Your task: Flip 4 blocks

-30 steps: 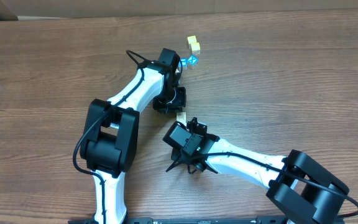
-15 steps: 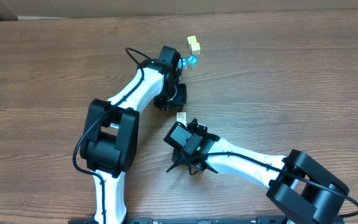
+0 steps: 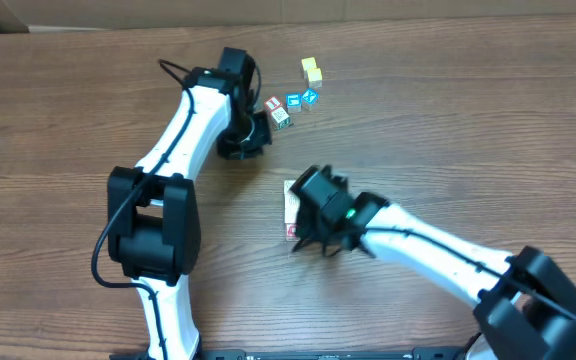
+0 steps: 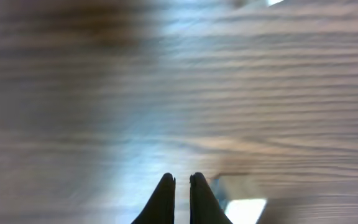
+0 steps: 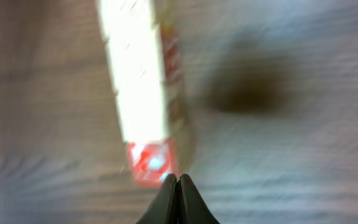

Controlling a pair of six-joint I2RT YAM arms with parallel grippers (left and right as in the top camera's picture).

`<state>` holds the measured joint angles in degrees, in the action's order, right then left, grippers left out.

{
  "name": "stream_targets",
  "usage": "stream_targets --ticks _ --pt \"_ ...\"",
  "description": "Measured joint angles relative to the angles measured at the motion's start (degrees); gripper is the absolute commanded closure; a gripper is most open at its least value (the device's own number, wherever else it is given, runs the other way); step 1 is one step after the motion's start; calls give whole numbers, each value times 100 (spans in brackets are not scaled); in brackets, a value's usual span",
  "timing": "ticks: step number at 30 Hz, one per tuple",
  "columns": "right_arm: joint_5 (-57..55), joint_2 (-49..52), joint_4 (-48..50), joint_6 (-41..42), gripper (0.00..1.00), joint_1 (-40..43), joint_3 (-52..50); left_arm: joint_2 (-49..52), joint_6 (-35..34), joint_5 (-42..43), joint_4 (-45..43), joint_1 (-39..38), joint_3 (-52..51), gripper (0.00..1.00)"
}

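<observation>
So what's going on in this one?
Two arms work at a wooden table. The right gripper, shut, has its tips at the red-faced end of a row of pale blocks. The left gripper, shut and empty, sits beside two loose blocks near the blue cubes and yellow cubes.

Two tiny pale-wood cubes, a red-lettered cube [image 3: 274, 104] and a green-lettered cube [image 3: 281, 117], sit touching near the middle of the table's [image 3: 448, 120] far edge, while well apart, toward the table's centre, a pale row of cubes [image 3: 289, 198] lies flat, a red-framed cube [image 3: 292, 232] at its near end.
</observation>
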<state>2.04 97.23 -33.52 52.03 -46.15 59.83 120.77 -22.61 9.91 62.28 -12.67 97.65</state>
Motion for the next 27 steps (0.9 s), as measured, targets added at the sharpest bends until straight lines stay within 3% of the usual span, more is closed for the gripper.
stream_targets --ticks 6,12,13,16,17,18,21,22,23,27 --pt "341 0 -240 -688 96 1110 0 -2 -9 -402 400 -9 -212 96" --pt "503 0 -540 -1543 81 1952 0 -144 -236 -564 586 35 -293 96" --pt "509 0 -546 -1692 75 2120 0 -243 -275 -575 586 46 -293 96" --pt "437 0 -501 -2057 32 2590 0 -704 -356 -595 568 111 -308 96" --pt "382 0 -468 -2140 11 2728 0 -896 -380 -601 568 127 -310 96" --pt "302 0 -442 -2208 0 2892 0 -1091 -404 -616 573 153 -313 96" --pt "142 0 -407 -2358 0 3276 0 -1738 -455 -752 656 199 -310 96" --pt "98 0 -402 -2380 0 3386 0 -1915 -470 -822 697 225 -310 91" --pt "57 0 -404 -2402 0 3515 0 -2094 -476 -925 743 232 -310 73" --pt "-7 0 -404 -2452 0 3768 0 -2428 -538 -1329 984 267 -310 42"
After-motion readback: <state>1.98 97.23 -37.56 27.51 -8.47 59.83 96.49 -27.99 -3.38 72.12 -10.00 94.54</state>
